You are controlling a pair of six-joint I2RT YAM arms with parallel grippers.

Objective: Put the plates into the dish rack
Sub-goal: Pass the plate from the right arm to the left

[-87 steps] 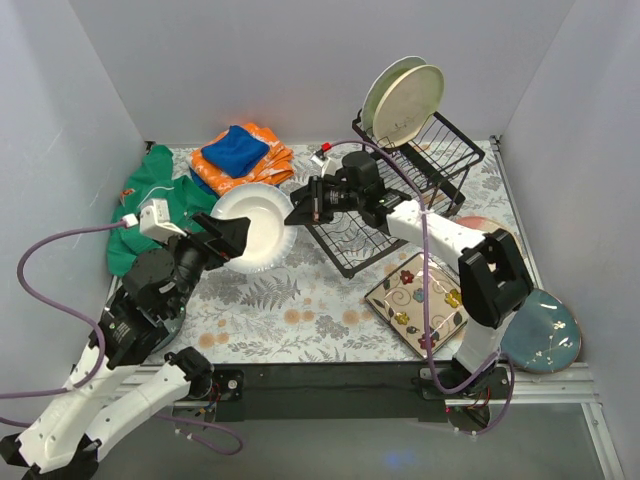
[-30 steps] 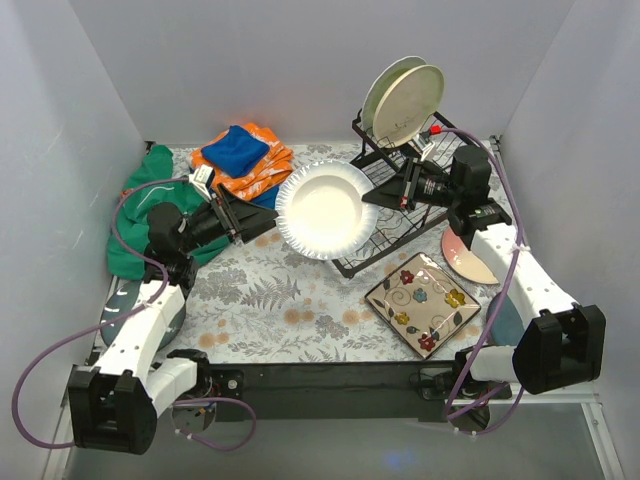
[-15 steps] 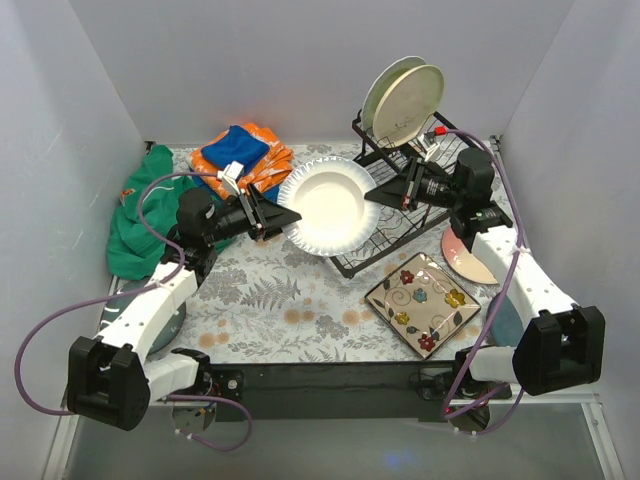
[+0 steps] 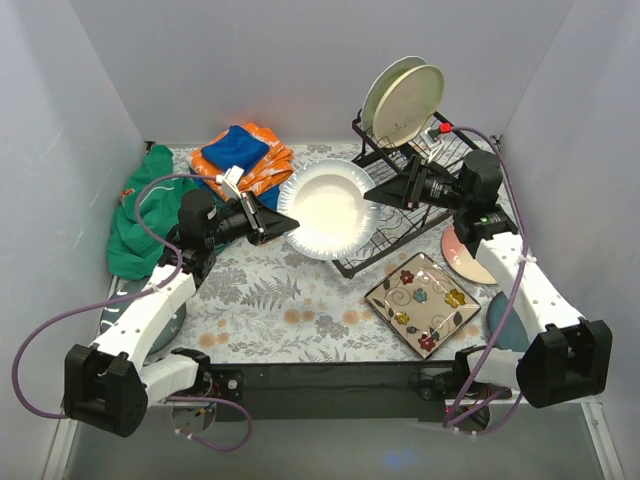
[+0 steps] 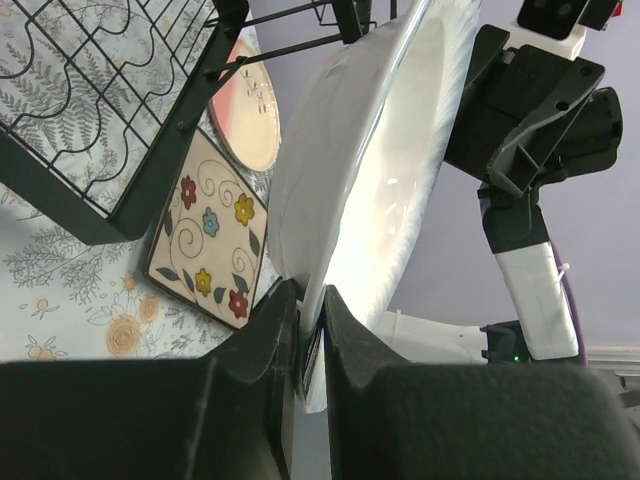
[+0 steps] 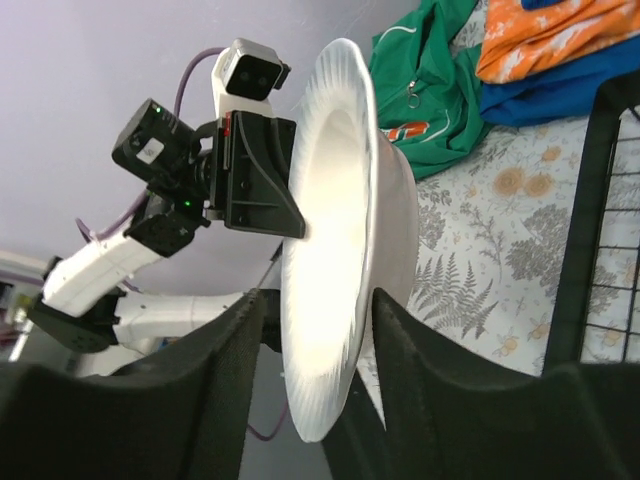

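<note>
A white plate [image 4: 325, 208] hangs tilted in the air just left of the black wire dish rack [image 4: 432, 160]. My left gripper [image 4: 288, 222] is shut on its left rim; in the left wrist view the plate [image 5: 390, 180] is pinched between the jaws [image 5: 311, 300]. My right gripper [image 4: 372, 193] is open around the right rim, and the right wrist view shows gaps on both sides of the plate [image 6: 335, 230]. Two cream plates [image 4: 405, 95] stand in the rack's raised section. A square flowered plate [image 4: 420, 303] and a pink-and-cream plate [image 4: 468, 255] lie on the table.
Folded orange and blue cloths [image 4: 240, 155] and a green garment [image 4: 140, 215] lie at the back left. The rack's lower tray [image 4: 360, 250] sits under the plate's right side. A dark teal plate [image 4: 497, 322] is partly hidden behind the right arm.
My left gripper has closed on the white plate's left rim. My right gripper, shut on the right rim before, has opened. The plate has shifted slightly toward the rack.
</note>
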